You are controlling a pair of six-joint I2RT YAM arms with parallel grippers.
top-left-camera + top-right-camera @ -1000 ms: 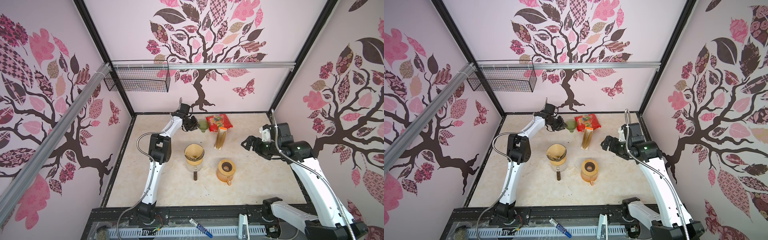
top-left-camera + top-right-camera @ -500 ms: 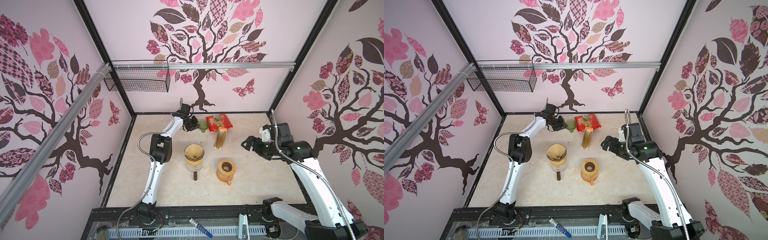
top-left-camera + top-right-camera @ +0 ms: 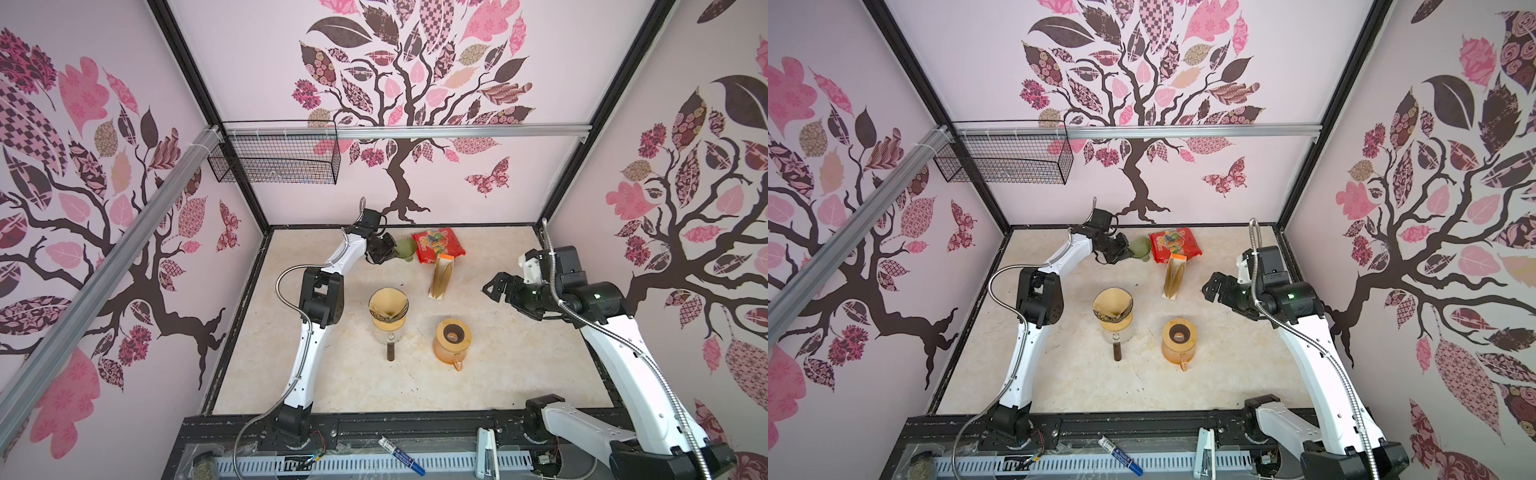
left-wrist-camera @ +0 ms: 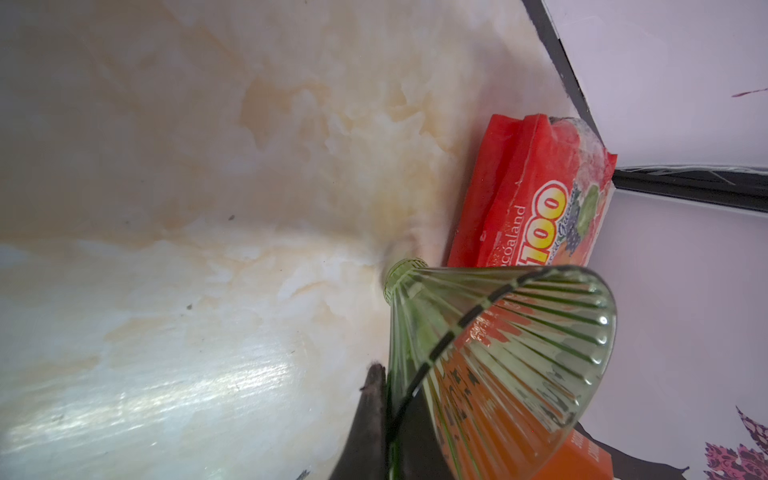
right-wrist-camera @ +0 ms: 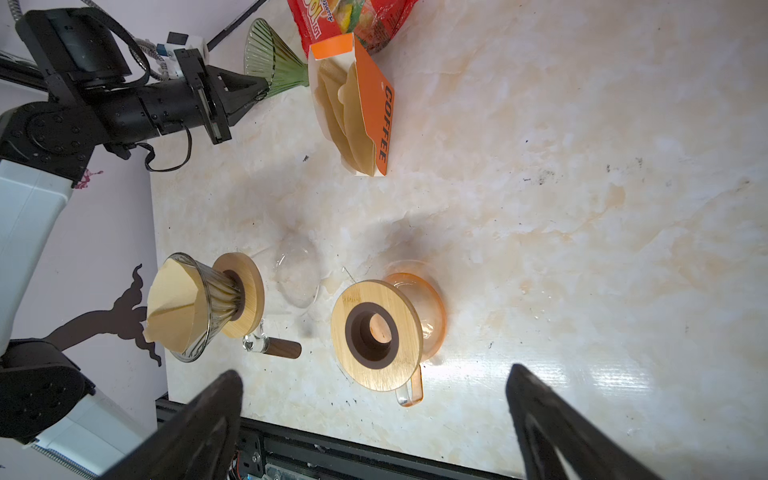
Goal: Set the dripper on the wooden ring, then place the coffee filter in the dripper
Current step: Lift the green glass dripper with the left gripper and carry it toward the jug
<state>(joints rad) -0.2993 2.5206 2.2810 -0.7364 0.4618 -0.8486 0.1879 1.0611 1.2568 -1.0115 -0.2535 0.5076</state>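
A green ribbed glass dripper (image 3: 405, 248) (image 3: 1140, 248) stands at the back of the table, its narrow end on the marble in the left wrist view (image 4: 405, 270). My left gripper (image 3: 387, 252) (image 4: 386, 376) is shut on the dripper's wall, one finger inside and one outside. An orange box of brown coffee filters (image 3: 441, 276) (image 5: 357, 112) lies open beside it. One coffee filter (image 3: 387, 302) (image 5: 176, 305) sits in a clear dripper on a glass carafe. My right gripper (image 3: 494, 286) (image 5: 374, 372) hangs open and empty over the table's right side.
A red sweets bag (image 3: 438, 245) (image 4: 532, 199) lies to the right of the green dripper, against the back wall. An orange carafe with a wooden collar (image 3: 453, 338) (image 5: 382, 332) stands in the middle. A wire basket (image 3: 274, 158) hangs high on the back left. A pen (image 3: 401, 449) lies on the front rail.
The left gripper's jaws have closed onto the green dripper's wall. Both arms have otherwise stayed in place.
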